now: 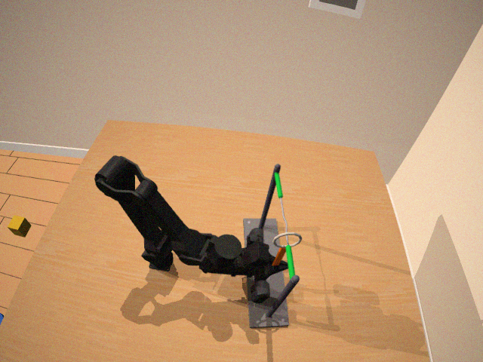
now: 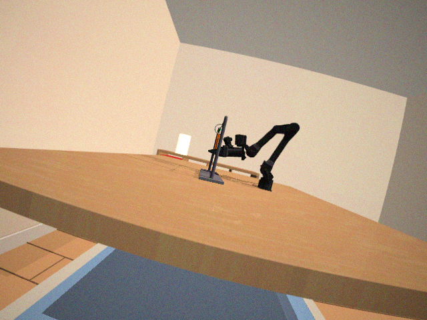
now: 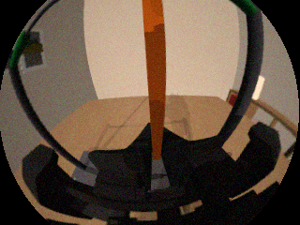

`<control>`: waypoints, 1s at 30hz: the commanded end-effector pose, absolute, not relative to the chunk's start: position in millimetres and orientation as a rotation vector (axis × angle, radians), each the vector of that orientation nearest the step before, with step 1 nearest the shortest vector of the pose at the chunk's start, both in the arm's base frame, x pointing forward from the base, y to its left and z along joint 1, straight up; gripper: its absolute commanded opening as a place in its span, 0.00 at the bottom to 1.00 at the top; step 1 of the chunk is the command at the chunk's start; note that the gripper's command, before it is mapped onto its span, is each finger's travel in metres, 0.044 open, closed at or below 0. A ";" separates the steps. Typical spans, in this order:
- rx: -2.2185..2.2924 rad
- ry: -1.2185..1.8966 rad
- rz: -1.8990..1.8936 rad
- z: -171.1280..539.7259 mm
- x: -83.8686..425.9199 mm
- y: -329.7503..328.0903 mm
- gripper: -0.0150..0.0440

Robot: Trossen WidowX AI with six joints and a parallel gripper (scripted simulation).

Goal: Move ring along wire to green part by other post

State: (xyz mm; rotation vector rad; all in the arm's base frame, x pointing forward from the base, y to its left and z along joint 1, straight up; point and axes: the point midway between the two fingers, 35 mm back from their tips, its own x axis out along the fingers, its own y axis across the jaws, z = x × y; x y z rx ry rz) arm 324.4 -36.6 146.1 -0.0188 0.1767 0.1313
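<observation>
Orange handle (image 1: pixel 279 256) clamped between the fingers (image 1: pixel 281 264); no legible writing anywhere. One ring (image 1: pixel 287 239), circling the wire at the top end of the near green part (image 1: pixel 290 261), toward 12 o'clock from the near post (image 1: pixel 284 296). Counted: two posts, two green parts, one grey base (image 1: pixel 272 311) on the bench (image 1: pixel 195 164).

Matte black arm (image 1: pixel 164 225), chunky rounded joints
</observation>
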 end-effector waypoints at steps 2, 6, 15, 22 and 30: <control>-0.017 0.170 0.119 148.6 323.4 -32.3 0.00; -0.016 0.170 0.107 148.6 323.0 -28.4 0.00; -0.015 0.171 0.077 148.6 322.3 -19.8 0.00; -0.019 0.172 0.067 148.7 322.5 -13.6 0.00; -0.034 0.172 0.095 148.7 323.1 -7.2 0.00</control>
